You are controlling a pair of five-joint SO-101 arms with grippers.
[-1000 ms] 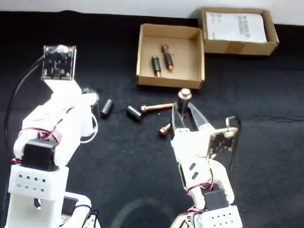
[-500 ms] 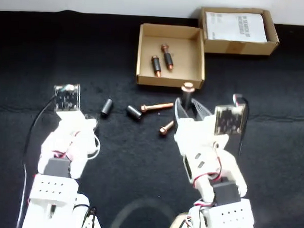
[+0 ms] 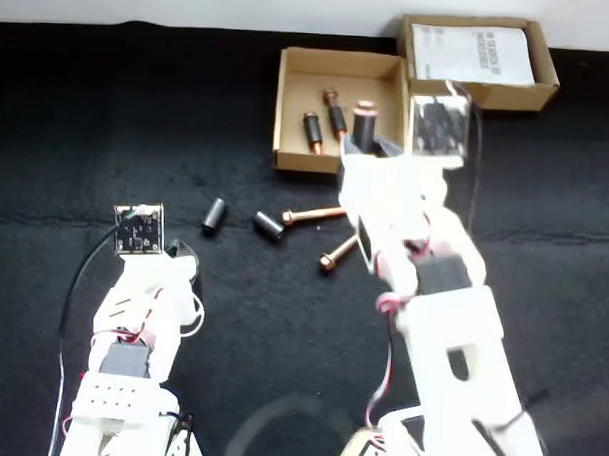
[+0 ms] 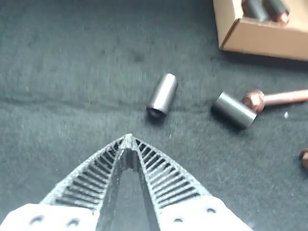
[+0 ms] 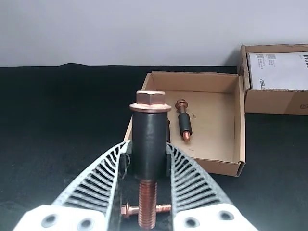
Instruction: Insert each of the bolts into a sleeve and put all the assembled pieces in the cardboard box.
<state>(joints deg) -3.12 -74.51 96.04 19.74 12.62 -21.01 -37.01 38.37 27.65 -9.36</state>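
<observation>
My right gripper (image 5: pixel 147 145) is shut on an assembled piece (image 5: pixel 149 144), a copper bolt standing upright in a black sleeve. In the high view that piece (image 3: pixel 364 123) hangs over the near right part of the cardboard box (image 3: pixel 289 105). Two assembled pieces (image 3: pixel 314 131) (image 3: pixel 335 113) lie inside the box. On the black mat lie two loose sleeves (image 3: pixel 215 214) (image 3: pixel 269 226) and two bolts. My left gripper (image 4: pixel 128 139) is shut on nothing, a short way back from the nearer sleeve (image 4: pixel 162 94).
A second cardboard box (image 3: pixel 477 59) holding a printed sheet stands at the back right, touching the first box. The black mat covers the table up to a pale wall at the back. The left arm (image 3: pixel 141 312) sits low near the table's front left.
The right arm has carried the assembled piece forward from the mat near the loose bolts to above the box. The left arm has moved down toward the mat.
</observation>
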